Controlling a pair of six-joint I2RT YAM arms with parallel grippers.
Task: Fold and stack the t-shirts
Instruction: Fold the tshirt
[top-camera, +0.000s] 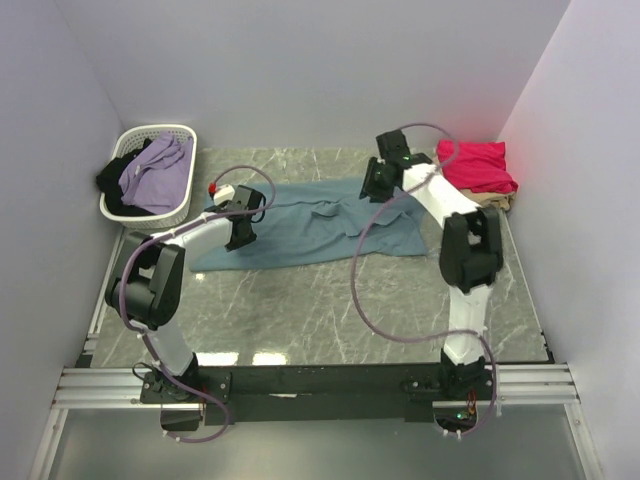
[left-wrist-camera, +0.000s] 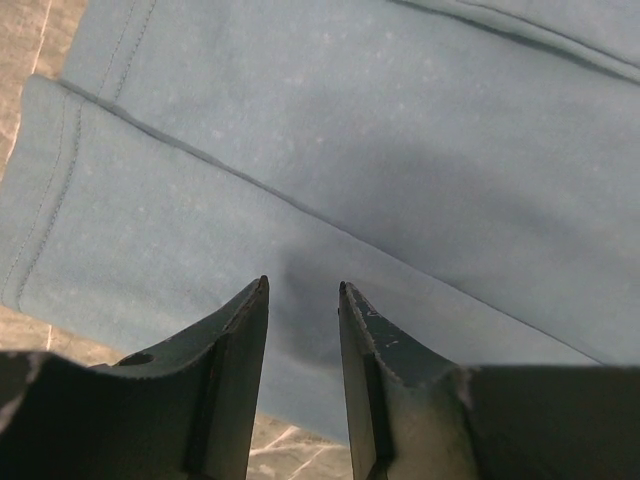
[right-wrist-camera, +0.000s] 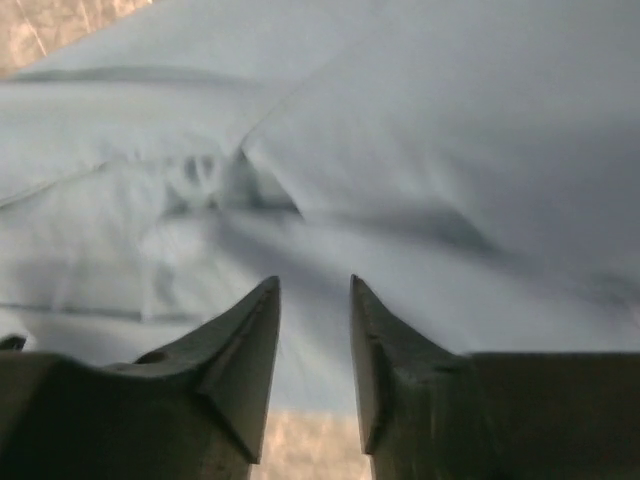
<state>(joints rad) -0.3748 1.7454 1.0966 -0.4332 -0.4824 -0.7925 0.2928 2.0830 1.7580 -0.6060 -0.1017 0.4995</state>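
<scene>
A dusty teal-blue t-shirt (top-camera: 310, 225) lies spread across the middle of the marble table. My left gripper (top-camera: 240, 228) is open just above its left end. In the left wrist view (left-wrist-camera: 302, 287) the jaws stand apart over the cloth (left-wrist-camera: 330, 130), near a hemmed edge, holding nothing. My right gripper (top-camera: 378, 185) is open over the shirt's far right part. In the right wrist view (right-wrist-camera: 313, 282) the jaws stand apart above wrinkled cloth (right-wrist-camera: 420, 150). A folded crimson-pink shirt (top-camera: 478, 165) lies on a pale beige shirt (top-camera: 497, 203) at the back right.
A white slatted basket (top-camera: 185, 135) stands at the back left with purple (top-camera: 158, 172) and black (top-camera: 112, 180) clothes in it. A small white and red fitting sits on my left wrist, near the shirt's far left corner. Walls close the table on three sides.
</scene>
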